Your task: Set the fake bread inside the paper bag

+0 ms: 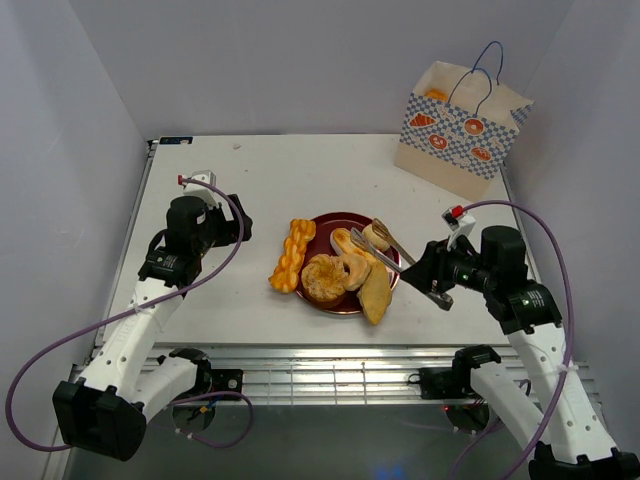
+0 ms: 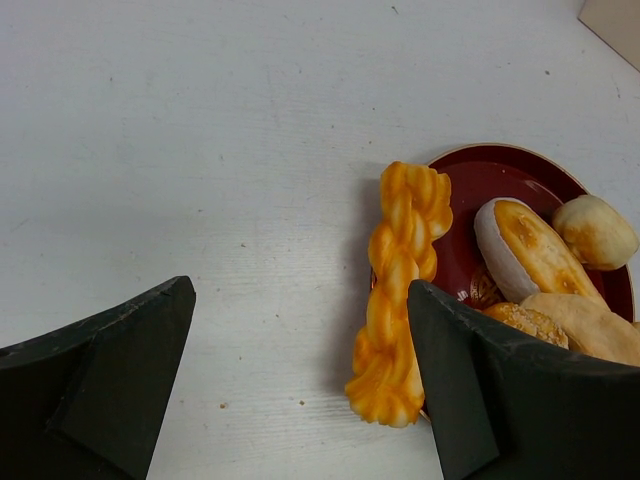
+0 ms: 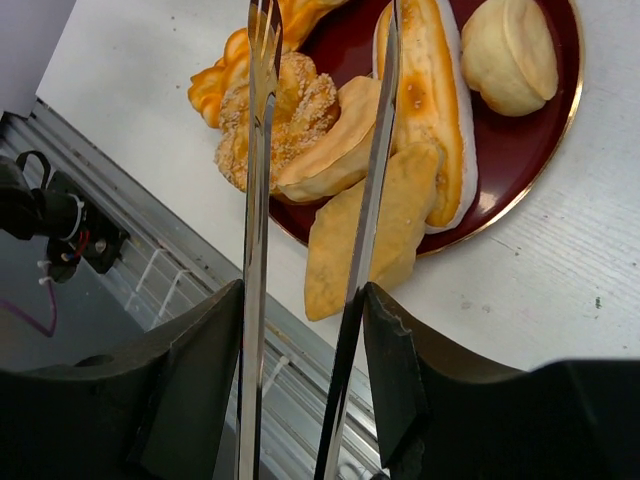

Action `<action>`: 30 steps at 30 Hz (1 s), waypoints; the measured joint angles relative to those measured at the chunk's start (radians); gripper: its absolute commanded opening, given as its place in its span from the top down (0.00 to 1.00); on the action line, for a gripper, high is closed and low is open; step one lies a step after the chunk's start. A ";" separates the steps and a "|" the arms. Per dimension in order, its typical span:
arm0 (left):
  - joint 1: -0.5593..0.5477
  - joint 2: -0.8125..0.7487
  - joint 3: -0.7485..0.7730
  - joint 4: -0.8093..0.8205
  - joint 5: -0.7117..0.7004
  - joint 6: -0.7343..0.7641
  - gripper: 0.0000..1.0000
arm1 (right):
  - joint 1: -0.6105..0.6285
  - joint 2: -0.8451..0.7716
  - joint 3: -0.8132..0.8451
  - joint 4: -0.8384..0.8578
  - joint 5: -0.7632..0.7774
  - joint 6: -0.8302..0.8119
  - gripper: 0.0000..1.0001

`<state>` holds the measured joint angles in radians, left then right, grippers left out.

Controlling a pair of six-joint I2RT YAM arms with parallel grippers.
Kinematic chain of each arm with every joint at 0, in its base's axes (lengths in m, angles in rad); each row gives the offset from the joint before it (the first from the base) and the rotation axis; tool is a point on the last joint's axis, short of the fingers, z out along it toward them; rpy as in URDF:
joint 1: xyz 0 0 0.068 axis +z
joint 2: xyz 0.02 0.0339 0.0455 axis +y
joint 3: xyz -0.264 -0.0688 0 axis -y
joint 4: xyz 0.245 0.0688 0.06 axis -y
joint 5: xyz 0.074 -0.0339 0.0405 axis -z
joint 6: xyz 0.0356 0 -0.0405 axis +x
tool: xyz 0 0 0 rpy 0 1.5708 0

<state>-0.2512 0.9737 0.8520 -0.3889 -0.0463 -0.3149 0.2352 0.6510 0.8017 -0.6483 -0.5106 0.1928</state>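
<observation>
Left arm idle over bare counter (image 1: pixel 250 170); left gripper (image 2: pixel 300 395) has its jaws wide apart with nothing between them.

Just right of it is the fake bread (image 1: pixel 335 268). I count six pieces:
- one braided stick (image 2: pixel 395 290), half on the rim of the plate (image 3: pixel 515 150), half on the counter
- one seeded round bun (image 3: pixel 262 125)
- one folded piece (image 3: pixel 335 150)
- one flat wedge (image 3: pixel 370 235), hanging over the near rim
- one oval roll (image 3: pixel 435 110)
- one small round bun (image 3: pixel 510 50)

One plate.

One pair of metal tongs (image 3: pixel 256 200), clamped at the handles in the jaws of the right gripper (image 3: pixel 305 340). The arms are spread above the pile and nothing looks pinched.

One paper bag (image 1: pixel 455 135), upright at the far right, well apart from the plate. There is an orange patch at its mouth; whether that is bread or print, I cannot tell.

The step appears to be picking a piece. Next likely move: lower the tongs astride one piece, squeeze, lift clear, carry far-right over the bag's mouth.
</observation>
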 measured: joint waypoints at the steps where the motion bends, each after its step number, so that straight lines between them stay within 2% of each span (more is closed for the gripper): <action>1: 0.000 0.000 0.000 0.000 -0.001 0.000 0.02 | 0.014 0.008 0.000 0.000 0.003 0.000 0.44; 8: 0.000 -0.013 0.000 -0.001 -0.039 0.000 0.02 | 0.211 0.097 0.034 0.006 0.065 -0.011 0.45; 11: 0.000 -0.035 0.000 -0.002 -0.065 -0.001 0.02 | 0.352 0.127 0.069 0.022 0.132 -0.016 0.45; 20: 0.000 -0.080 0.000 -0.001 -0.146 -0.003 0.02 | 0.839 0.312 0.171 0.088 0.461 -0.019 0.45; 25: 0.000 -0.080 0.000 -0.002 -0.181 -0.007 0.02 | 1.019 0.429 0.205 0.116 0.648 -0.037 0.42; 30: 0.000 -0.097 0.000 -0.003 -0.206 -0.015 0.02 | 1.147 0.537 0.237 0.136 0.817 -0.049 0.42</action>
<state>-0.2512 0.8764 0.8520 -0.3923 -0.2520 -0.3298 1.3827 1.1881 1.0382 -0.5121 0.3065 0.1440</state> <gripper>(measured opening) 0.979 0.582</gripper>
